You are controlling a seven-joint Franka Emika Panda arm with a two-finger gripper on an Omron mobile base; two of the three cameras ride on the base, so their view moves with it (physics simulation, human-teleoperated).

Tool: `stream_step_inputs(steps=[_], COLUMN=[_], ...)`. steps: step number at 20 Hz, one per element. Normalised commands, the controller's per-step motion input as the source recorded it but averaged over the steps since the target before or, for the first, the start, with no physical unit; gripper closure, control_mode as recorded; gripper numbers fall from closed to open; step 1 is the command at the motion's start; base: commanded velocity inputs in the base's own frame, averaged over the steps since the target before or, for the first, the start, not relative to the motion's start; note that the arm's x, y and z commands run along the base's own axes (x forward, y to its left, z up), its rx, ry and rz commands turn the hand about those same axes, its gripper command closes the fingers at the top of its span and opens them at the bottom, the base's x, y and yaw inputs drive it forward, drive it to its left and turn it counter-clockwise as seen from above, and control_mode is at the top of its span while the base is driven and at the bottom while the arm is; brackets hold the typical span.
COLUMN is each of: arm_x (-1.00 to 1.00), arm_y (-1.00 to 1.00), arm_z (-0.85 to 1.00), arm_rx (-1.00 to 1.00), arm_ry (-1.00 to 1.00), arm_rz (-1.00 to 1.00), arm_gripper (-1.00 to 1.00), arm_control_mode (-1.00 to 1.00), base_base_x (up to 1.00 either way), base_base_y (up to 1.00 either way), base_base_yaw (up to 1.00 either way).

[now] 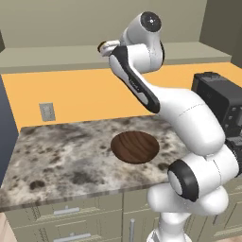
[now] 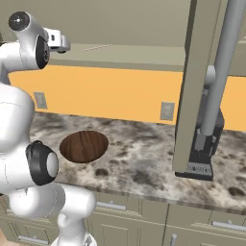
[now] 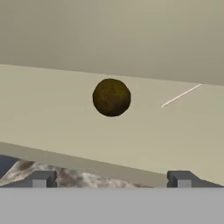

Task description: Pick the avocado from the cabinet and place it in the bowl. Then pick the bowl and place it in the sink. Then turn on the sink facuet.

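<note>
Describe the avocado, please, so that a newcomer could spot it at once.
Look up to the cabinet above the counter. On its beige shelf floor lies the avocado, a small, dull, brown-olive ball straight ahead of the open gripper; the bowl below is far wider.

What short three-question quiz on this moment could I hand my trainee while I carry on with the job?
1. True or false: the avocado lies in the wooden bowl.
2. The tool is: A) shut on the avocado, B) open, short of it, C) over the bowl.
3. What does the bowl rest on?

Key: 1. False, it lies on the cabinet shelf floor. 2. B. 3. The speckled countertop.
</note>
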Motion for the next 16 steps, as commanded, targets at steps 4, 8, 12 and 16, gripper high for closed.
stream_step_inputs(steps=[4, 8, 12, 16], arm_x=[0.4, 0.45, 0.45, 0.53], arm_y=[0.2, 0.09, 0.02, 0.0], arm_z=[-0.08, -0.07, -0.02, 0.0], arm_rx=[0.0, 0.0, 0.0, 0.0], arm_ry=[0.0, 0.0, 0.0, 0.0], arm_rz=[0.03, 0.01, 0.01, 0.01], arm_gripper=[-1.0, -1.0, -1.0, -1.0], arm_control_mode=[-1.0, -1.0, -1.0, -1.0], base_base_x=[0.0, 0.0, 0.0, 0.0], base_base_y=[0.0, 0.0, 0.0, 0.0], base_base_yaw=[0.0, 0.0, 0.0, 0.0])
